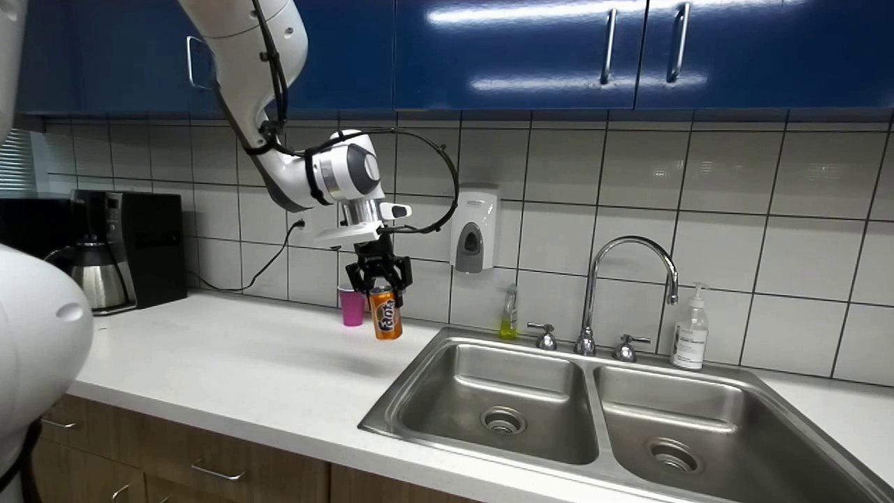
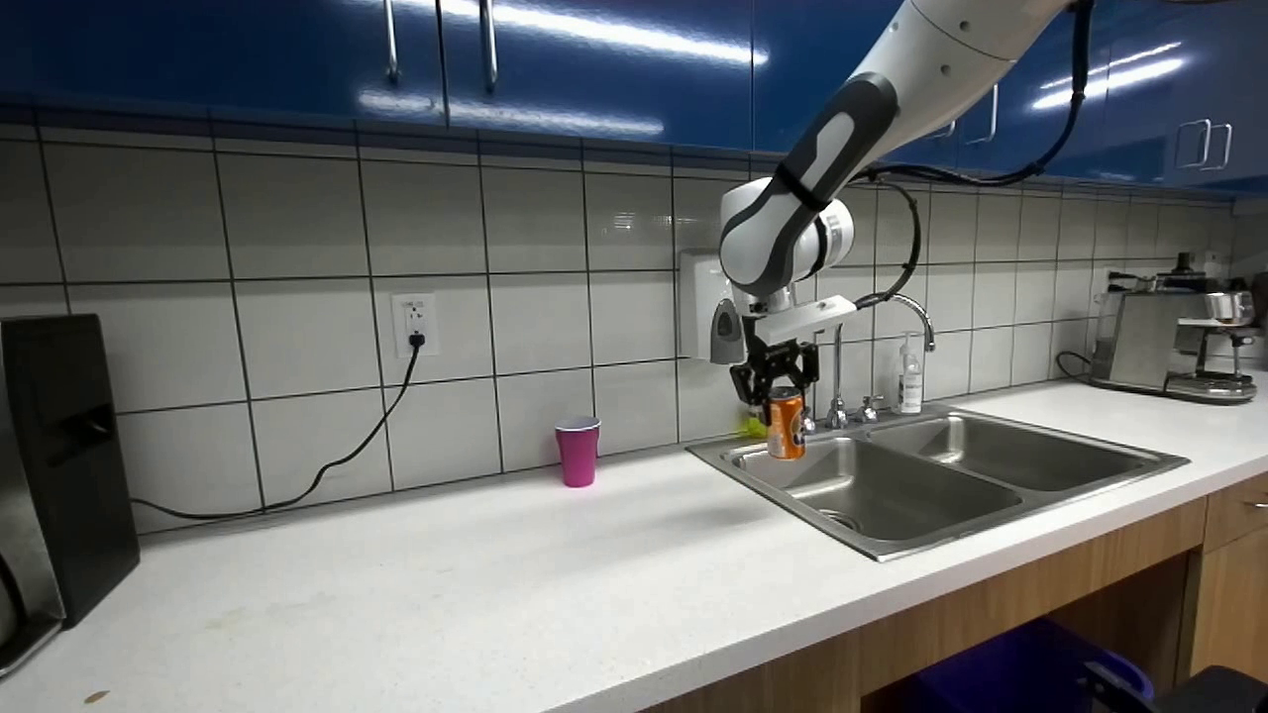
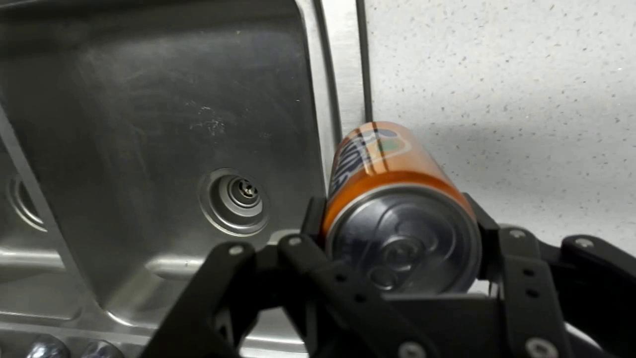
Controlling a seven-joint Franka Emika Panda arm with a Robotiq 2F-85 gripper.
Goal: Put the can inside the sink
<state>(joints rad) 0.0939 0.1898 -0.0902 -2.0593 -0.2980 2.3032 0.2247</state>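
Observation:
The orange can with a silvery top shows in both exterior views and in the wrist view. My gripper is shut on the upper part of the can, with one finger on each side in the wrist view. The can is nearly upright and held above the counter. The double-basin steel sink is beside it, also in an exterior view. In the wrist view the can overlaps the border between the sink's rim and the counter.
A pink cup stands on the counter by the wall. A chrome faucet, a green soap bottle and a pump bottle stand along the sink's back. A dispenser hangs on the wall near the arm.

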